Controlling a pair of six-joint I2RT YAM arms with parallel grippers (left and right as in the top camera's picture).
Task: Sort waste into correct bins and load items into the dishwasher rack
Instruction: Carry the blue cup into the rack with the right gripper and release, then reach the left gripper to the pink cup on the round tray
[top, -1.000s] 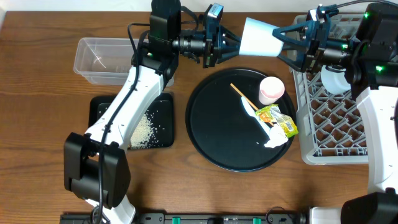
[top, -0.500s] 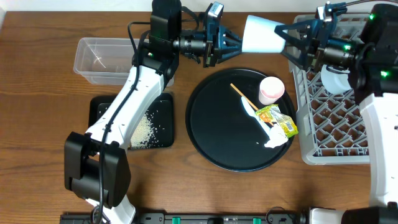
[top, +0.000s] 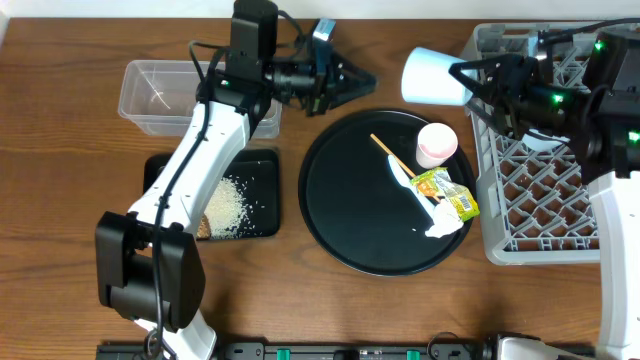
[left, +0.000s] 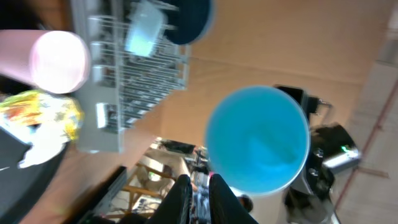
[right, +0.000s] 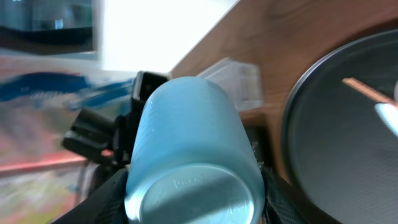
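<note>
Overhead, the right gripper (top: 468, 82) clamps the small light-blue cup (top: 432, 75) by its base, sideways in the air just left of the grey lattice dishwasher rack (top: 530, 235); best turn it mouth-down over the pegs (top: 522, 170) before releasing (smooth plastic slips). Left wrist: the left gripper (left: 199, 183) is pinched narrow, empty. Right wrist: glossy rounded cup bottom.

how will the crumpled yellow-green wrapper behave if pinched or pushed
Probably very light and floppy: the crumpled yellow-green wrapper looks like thin creased film, so it should squash when pinched. It overlaps the crumpled white tissue, so a push may drag that along the round black tray.
</note>
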